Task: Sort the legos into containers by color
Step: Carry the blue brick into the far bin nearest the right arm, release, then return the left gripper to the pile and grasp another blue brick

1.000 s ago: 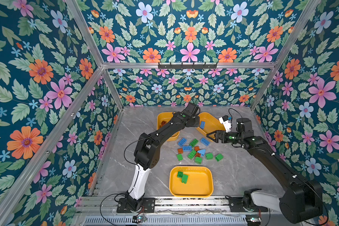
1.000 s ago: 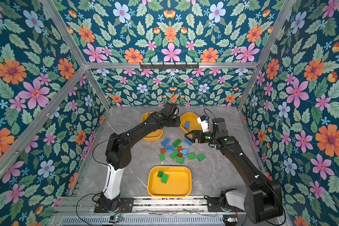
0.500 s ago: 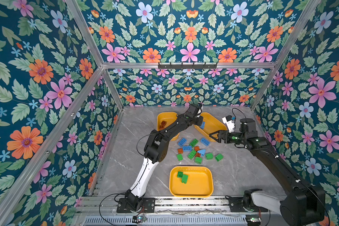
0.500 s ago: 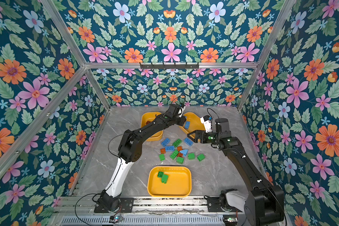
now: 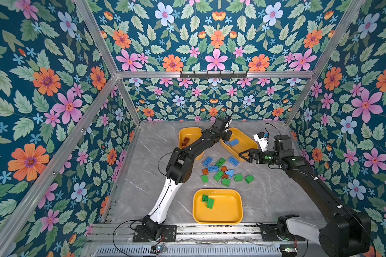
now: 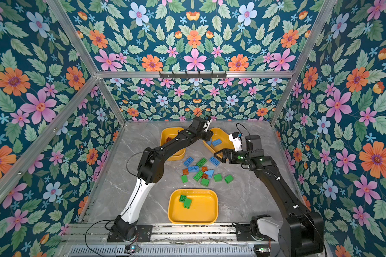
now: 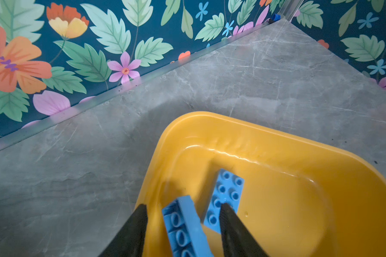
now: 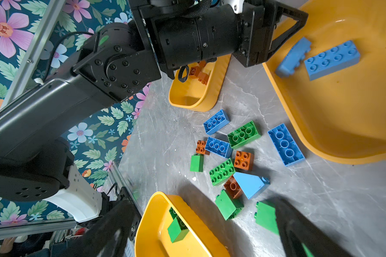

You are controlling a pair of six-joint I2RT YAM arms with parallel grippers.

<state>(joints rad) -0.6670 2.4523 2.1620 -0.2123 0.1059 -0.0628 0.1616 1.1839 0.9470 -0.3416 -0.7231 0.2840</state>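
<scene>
Left end effector [image 7: 183,207] half open over the far right tray [image 7: 299,200], gripping nothing.
A tilted brick [image 7: 183,224] leans inside the tray between its fingers, a gap on each side, beside a flat brick [image 7: 225,193], both blue. The right end effector [image 5: 243,155] gapes wide and empty above the counter [image 5: 276,189], near the loose legos [image 5: 221,171].

You have a grey marbled surface [image 5: 274,195] boxed by floral-print walls [image 5: 42,93]; aluminium struts [image 5: 147,74] edge them; a black hook rail [image 5: 213,75] hangs at twelve o'clock.
</scene>
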